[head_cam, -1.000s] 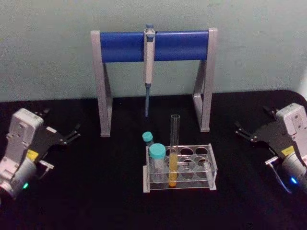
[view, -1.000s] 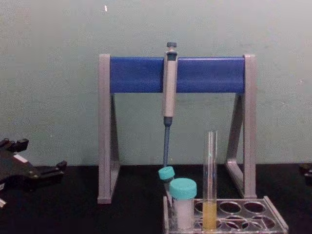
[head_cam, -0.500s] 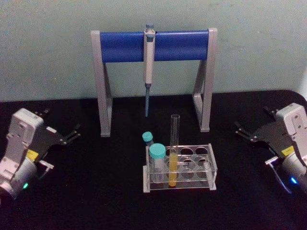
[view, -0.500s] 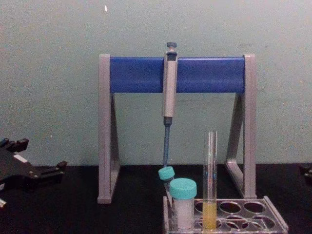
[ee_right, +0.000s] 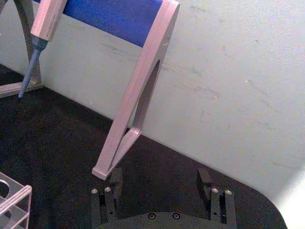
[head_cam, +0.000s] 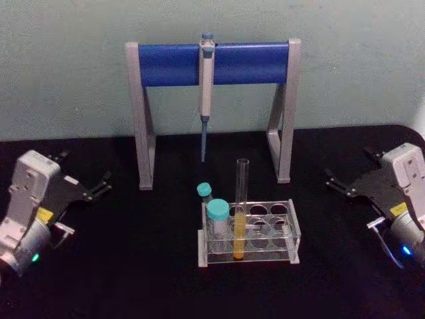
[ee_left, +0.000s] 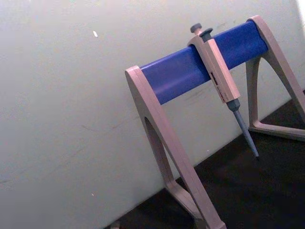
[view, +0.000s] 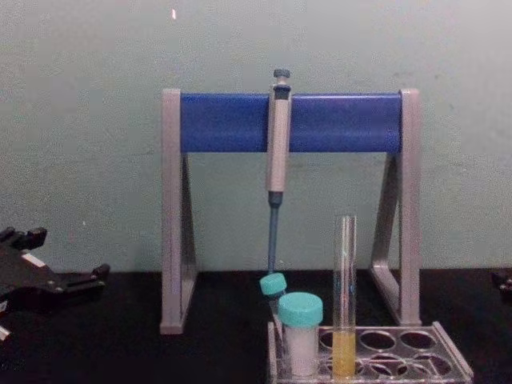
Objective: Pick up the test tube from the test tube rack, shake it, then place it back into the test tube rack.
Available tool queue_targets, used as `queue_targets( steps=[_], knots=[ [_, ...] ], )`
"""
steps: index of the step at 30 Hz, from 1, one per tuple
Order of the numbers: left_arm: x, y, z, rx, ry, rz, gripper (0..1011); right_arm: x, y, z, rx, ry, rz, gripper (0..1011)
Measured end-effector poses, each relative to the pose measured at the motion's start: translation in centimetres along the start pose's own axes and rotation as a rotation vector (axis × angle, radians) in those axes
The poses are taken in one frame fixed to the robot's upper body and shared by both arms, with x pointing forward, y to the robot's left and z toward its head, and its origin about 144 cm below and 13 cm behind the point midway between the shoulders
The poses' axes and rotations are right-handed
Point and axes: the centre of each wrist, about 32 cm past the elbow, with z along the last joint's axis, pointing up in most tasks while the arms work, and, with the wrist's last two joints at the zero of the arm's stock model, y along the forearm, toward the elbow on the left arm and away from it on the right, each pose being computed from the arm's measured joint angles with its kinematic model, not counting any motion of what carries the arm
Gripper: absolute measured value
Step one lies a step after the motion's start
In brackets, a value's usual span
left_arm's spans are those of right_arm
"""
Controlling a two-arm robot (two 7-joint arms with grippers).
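the test tube (head_cam: pixel 240 206) is seen standing upright in the test tube rack (head_cam: pixel 293 234). the left end effector (head_cam: pixel 86 167) and right end effector (head_cam: pixel 348 165) are held open, well off to either side.

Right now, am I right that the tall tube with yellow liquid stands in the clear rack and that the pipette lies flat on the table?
Not quite. The pipette does not lie on the table; it hangs upright from the blue bar of the stand, as the chest view shows. The test tube does stand in the test tube rack.
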Motion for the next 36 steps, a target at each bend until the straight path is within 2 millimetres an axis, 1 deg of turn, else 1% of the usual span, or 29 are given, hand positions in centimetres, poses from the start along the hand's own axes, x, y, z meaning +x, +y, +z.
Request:
queue_targets(
  steps=[24, 31, 36],
  knots=[
    [0.0, 0.0, 0.0, 0.0, 0.0, 0.0, 1001, 0.0, 0.0, 0.0, 0.0, 0.0, 0.0, 1000],
    [0.0, 0.0, 0.0, 0.0, 0.0, 0.0, 1001, -0.1, -0.3, 0.3, 0.008, 0.005, 0.008, 1000],
    [0.0, 0.0, 0.0, 0.0, 0.0, 0.0, 1001, -0.5, -1.1, 0.6, 0.003, 0.025, 0.048, 1001]
  ],
)
